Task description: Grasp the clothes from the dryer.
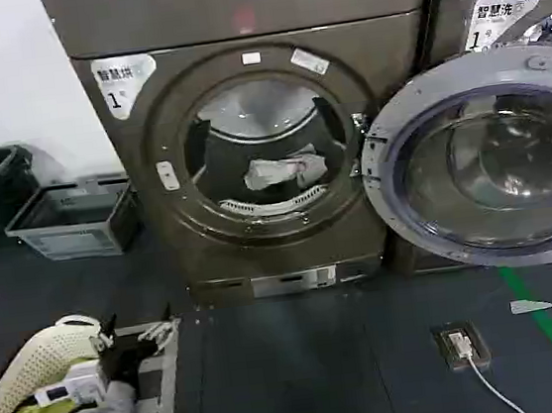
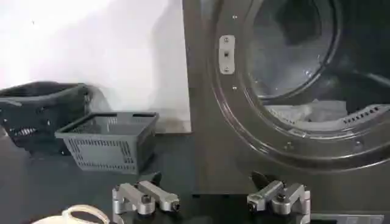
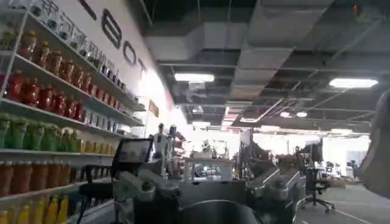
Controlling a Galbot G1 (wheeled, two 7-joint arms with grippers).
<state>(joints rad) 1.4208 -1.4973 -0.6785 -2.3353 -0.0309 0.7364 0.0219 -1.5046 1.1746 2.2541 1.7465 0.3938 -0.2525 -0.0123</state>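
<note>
beside dryer (image 1: pixel 250 150): grey basket (image 1: pixel 73 220)

Dryer (image 1: pixel 149 231) body: bronze-grey metal, smooth, soft sheen; door (image 1: pixel 485 158): glossy glass in a grey plastic-looking rim; clothes (image 1: pixel 284 172): soft crumpled white and pale grey cloth; grey basket (image 2: pixel 109 140): matt perforated plastic; left gripper (image 2: pixel 210 199): bare brushed metal links, black tips; floor (image 1: pixel 305 373): dark, matt.

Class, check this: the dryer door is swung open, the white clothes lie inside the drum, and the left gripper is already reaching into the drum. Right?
Not quite. The head view shows the left gripper low over the floor, outside the dryer. The door is open and the clothes lie inside.
</note>
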